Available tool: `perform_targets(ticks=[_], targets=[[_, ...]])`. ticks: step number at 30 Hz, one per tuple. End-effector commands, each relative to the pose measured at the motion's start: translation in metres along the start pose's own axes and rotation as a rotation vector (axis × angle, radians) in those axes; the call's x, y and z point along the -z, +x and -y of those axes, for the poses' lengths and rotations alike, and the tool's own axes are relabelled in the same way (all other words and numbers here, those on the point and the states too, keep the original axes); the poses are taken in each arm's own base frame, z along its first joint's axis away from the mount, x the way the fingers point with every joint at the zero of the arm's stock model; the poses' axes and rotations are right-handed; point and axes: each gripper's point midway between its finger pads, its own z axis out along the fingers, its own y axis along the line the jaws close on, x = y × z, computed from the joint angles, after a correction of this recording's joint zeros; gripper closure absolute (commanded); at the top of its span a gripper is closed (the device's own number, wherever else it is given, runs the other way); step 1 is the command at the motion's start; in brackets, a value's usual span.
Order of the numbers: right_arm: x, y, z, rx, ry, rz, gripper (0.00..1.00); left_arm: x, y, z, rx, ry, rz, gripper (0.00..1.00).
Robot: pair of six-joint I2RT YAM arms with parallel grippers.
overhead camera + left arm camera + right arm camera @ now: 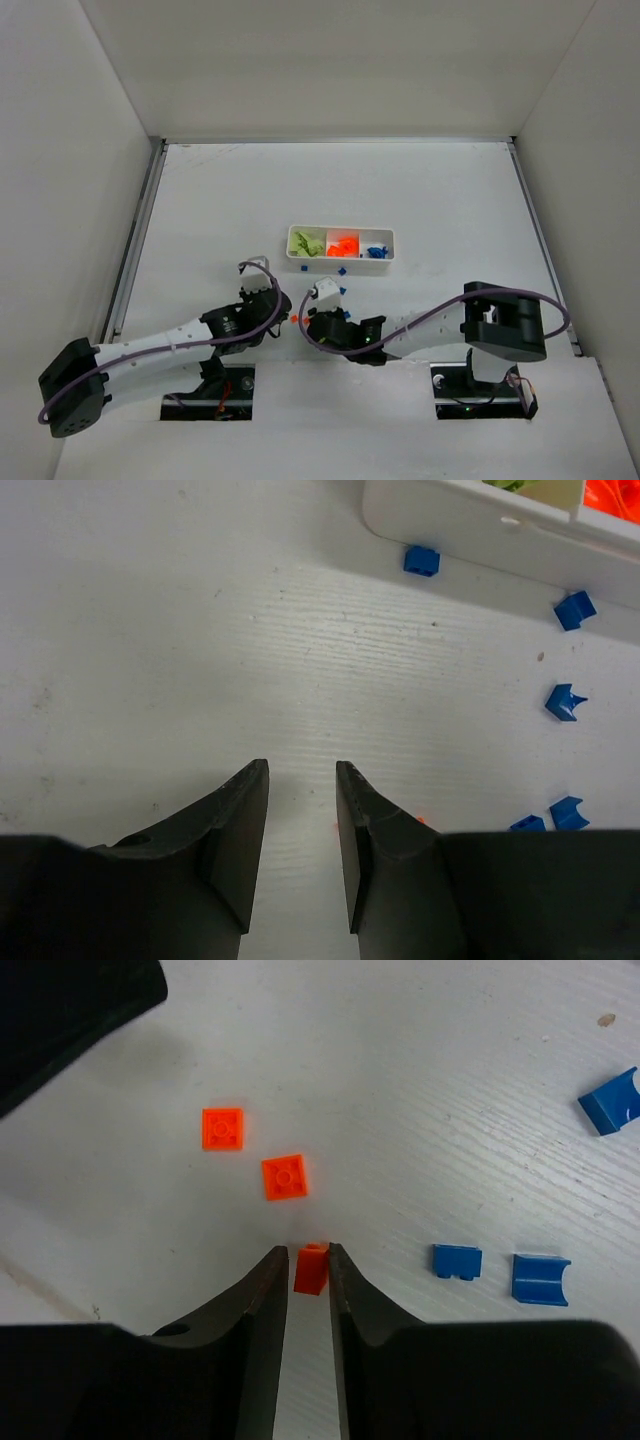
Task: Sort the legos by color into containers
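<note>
The white tray [320,258] holds green legos [307,243] in its left compartment, orange legos [344,245] in the middle and blue legos [377,250] on the right. My right gripper [306,1252] is low over the table, its jaws narrowly open around a small orange brick [311,1268] that leans on the right finger, with a slit at the left finger. Two flat orange bricks [284,1176] lie just ahead of it. My left gripper [301,770] is open and empty over bare table, close to the right gripper [306,322].
Loose blue bricks lie on the table in front of the tray [470,525]: one [421,560] by its wall and others [563,702] to the right. Two blue bricks [456,1261] lie right of my right gripper. The left gripper's dark body [70,1010] crowds the right wrist view's top left.
</note>
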Motion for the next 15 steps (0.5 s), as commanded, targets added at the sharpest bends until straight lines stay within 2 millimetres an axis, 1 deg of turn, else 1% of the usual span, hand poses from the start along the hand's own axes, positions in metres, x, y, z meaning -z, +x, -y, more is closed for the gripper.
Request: perform_targets(ticks=[1,3,5,7,8,10,12,13,15], targets=[[-0.005,-0.021,-0.008,-0.053,-0.002,0.057,0.76,0.001,0.006,0.003,0.015,0.003,0.007,0.7],[-0.001,-0.028,-0.007,-0.065,-0.002,0.077,0.8,0.002,0.011,0.006,0.002,0.011,-0.004,0.7],[0.007,-0.039,-0.006,-0.075,-0.009,0.104,0.81,0.003,0.016,0.01,-0.009,0.019,-0.015,0.7],[0.016,-0.057,0.0,-0.09,-0.011,0.139,0.81,0.004,0.019,0.013,-0.015,0.024,-0.02,0.69],[0.021,-0.071,0.005,-0.102,-0.011,0.165,0.81,0.004,0.021,0.014,-0.023,0.025,-0.022,0.69],[0.027,-0.094,0.017,-0.124,-0.006,0.205,0.81,0.003,0.025,0.016,-0.036,0.026,-0.03,0.69],[0.029,-0.117,0.034,-0.141,0.019,0.242,0.8,0.003,0.028,0.019,-0.043,0.031,-0.037,0.68],[0.027,-0.131,0.048,-0.156,0.041,0.259,0.8,0.003,0.03,0.02,-0.047,0.035,-0.04,0.68],[0.022,-0.15,0.073,-0.183,0.081,0.282,0.8,0.004,0.032,0.024,-0.049,0.047,-0.038,0.68]])
